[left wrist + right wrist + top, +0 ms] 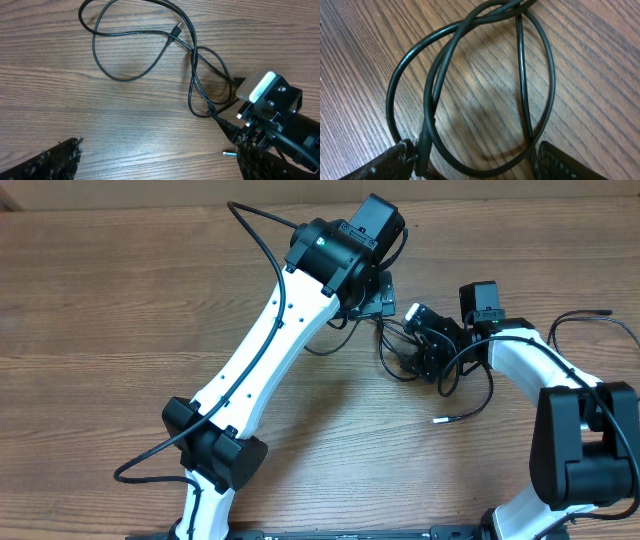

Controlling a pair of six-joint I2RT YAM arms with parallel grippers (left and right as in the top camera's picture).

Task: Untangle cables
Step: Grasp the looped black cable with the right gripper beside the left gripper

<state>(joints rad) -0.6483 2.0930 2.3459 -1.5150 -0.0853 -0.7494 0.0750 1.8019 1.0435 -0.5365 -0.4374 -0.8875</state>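
Nearest the lens in the right wrist view, the two dark ribbed fingertips point(385, 162) of the right gripper point(475, 150) stand apart at the bottom edge. The thin black cables point(470, 30) lie in overlapping loops on the wood between and beyond them. The strands cross near the top of that view. A thicker sleeve of one cord sits right against the left-hand fingertip, though the view is too close to say whether the two touch.

From overhead the same tangle point(383, 350) lies right of the table's middle, with the right gripper low over it. One strand trails toward the near edge and ends in a silver-tipped plug point(440, 420), lying loose on the wood.

The left wrist view shows a wider spread of the cords: one large loop point(120, 75) with a small plug end inside its upper curve, and narrower loops running toward the right gripper's body.

The left gripper point(159, 147) is also spread wide, with only bare wood between its fingertips and the cables well beyond them. Its white left arm point(270, 350) reaches diagonally across the wooden table point(120, 300) from the near edge. The right arm point(560, 410) curls in from the right.
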